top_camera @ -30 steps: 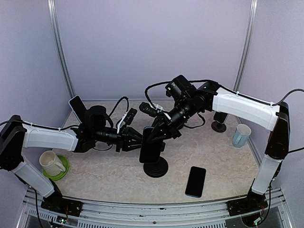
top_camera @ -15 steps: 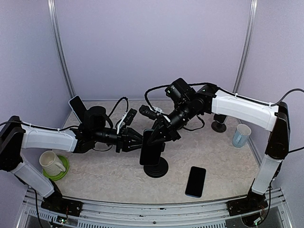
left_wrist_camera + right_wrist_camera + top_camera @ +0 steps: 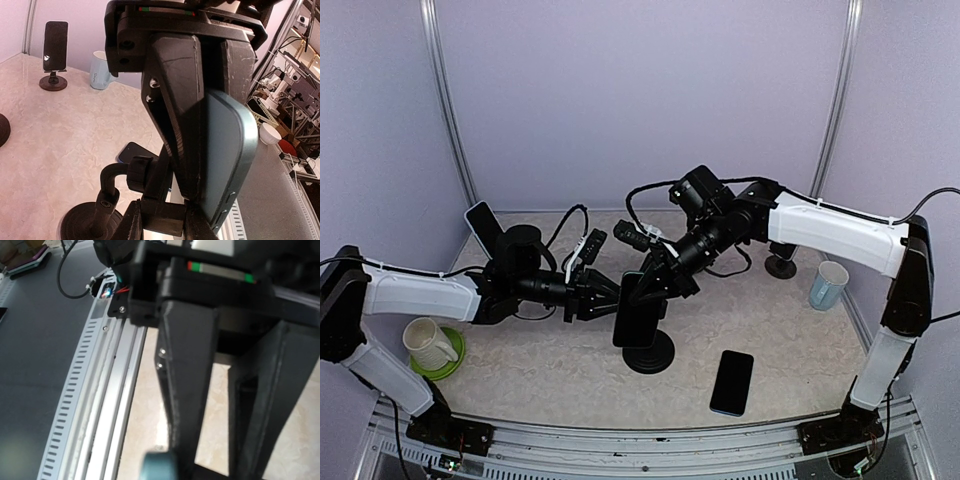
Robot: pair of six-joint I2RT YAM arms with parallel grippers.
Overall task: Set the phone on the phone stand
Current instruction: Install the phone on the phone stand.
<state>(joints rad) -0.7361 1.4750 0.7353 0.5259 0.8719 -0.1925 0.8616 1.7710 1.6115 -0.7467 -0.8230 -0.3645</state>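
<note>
Much of phone stand [image 3: 650,356] behind phone [image 3: 638,320]

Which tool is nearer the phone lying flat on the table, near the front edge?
Right. The right tool sits above the stand, on the flat phone's side; the left tool is farther left, beyond the upright phone.

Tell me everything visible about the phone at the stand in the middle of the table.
The phone is a thin slab with a dark face and a blue-grey rounded edge that carries small side buttons, as the left wrist view shows. It stands nearly upright over the phone stand, its lower end at the stand's cradle. The right gripper pinches it across its thickness. The right gripper sits by its upper edge.
</note>
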